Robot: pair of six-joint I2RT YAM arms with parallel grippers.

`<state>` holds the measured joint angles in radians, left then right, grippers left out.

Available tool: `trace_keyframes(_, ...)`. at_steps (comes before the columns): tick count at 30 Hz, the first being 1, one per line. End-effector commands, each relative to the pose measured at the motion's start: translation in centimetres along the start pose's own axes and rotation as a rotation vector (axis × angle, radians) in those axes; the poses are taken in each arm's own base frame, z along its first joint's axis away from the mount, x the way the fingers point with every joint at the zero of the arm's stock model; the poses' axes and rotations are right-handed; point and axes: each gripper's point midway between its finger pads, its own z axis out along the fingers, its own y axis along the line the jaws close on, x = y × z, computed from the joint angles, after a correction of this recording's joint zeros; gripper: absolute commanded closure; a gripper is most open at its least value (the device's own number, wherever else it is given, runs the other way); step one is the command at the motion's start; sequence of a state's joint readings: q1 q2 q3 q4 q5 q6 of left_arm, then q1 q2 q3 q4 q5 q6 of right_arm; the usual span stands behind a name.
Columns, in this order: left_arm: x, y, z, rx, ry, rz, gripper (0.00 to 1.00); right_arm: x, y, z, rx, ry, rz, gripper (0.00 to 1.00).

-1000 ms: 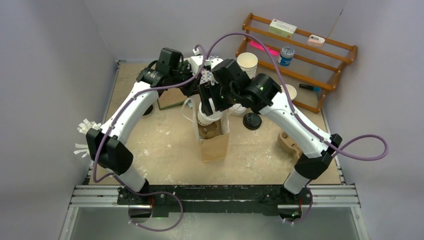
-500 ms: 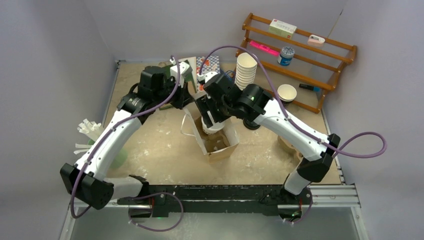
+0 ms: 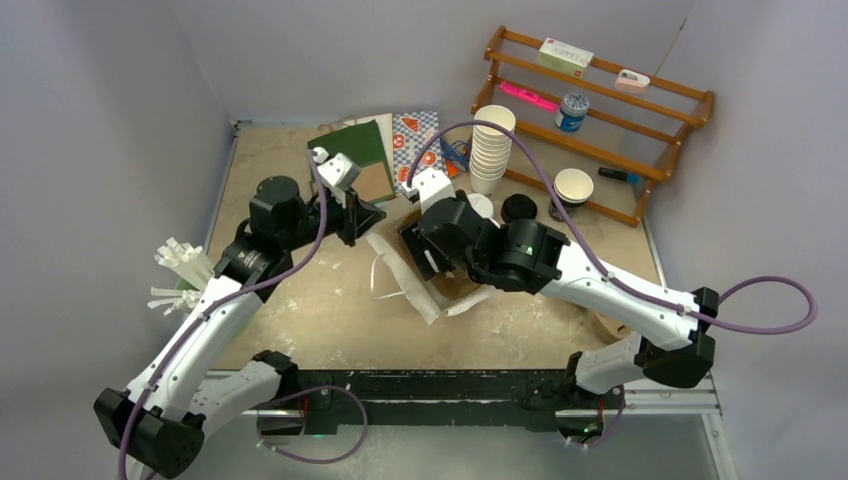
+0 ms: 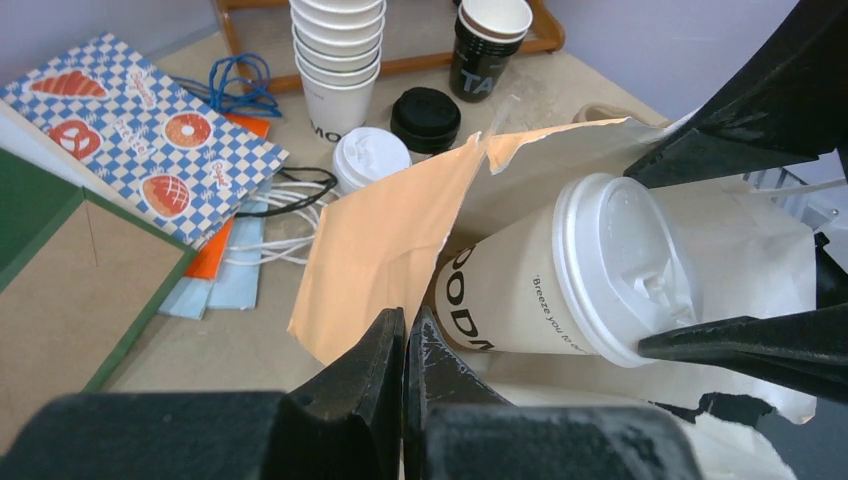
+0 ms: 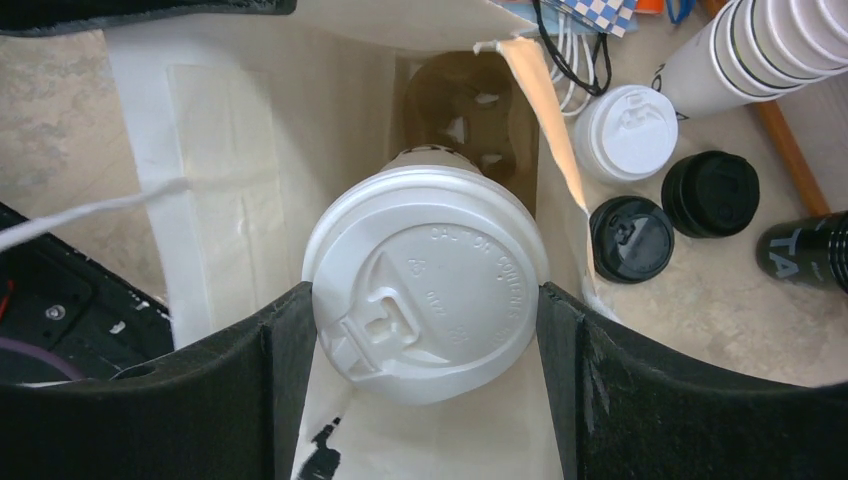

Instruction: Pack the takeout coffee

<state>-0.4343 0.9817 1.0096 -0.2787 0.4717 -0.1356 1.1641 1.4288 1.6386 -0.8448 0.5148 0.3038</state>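
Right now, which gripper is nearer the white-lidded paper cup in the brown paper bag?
Right. The right gripper clamps the cup at its lid; the left gripper pinches the bag alongside.

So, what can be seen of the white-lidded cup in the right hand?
It is a white paper cup with dark printed lettering on its side and a white plastic lid with a raised sip opening. The right hand grips it, one black finger on each side of the lid. It is tilted, base first in the open paper bag.
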Motion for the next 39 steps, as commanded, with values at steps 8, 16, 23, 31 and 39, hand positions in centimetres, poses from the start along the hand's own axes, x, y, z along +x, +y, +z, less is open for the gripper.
trace_keyframes(8, -2.6, -4.0, -0.8, 0.207, -0.199, 0.118, 1.00, -0.3, -1.1, -0.3, 0.089, -0.209, -0.059, 0.59)
trace_keyframes(16, -1.9, -4.6, 0.8, 0.235, -0.134, 0.070, 1.00, 0.5, -1.4, 0.9, 0.164, -0.219, -0.148, 0.58)
trace_keyframes(23, -2.7, -4.0, 1.3, 0.190, -0.119, 0.056, 1.00, 2.5, -2.0, 1.6, 0.205, -0.146, -0.194, 0.58)
trace_keyframes(31, -2.9, -3.9, 1.6, 0.180, -0.079, 0.057, 1.00, 4.1, -3.5, 0.3, 0.231, -0.084, -0.200, 0.57)
trace_keyframes(39, -2.9, -4.0, 2.0, 0.181, -0.047, 0.060, 1.00, 7.3, -3.2, 1.0, 0.229, 0.054, -0.218, 0.57)
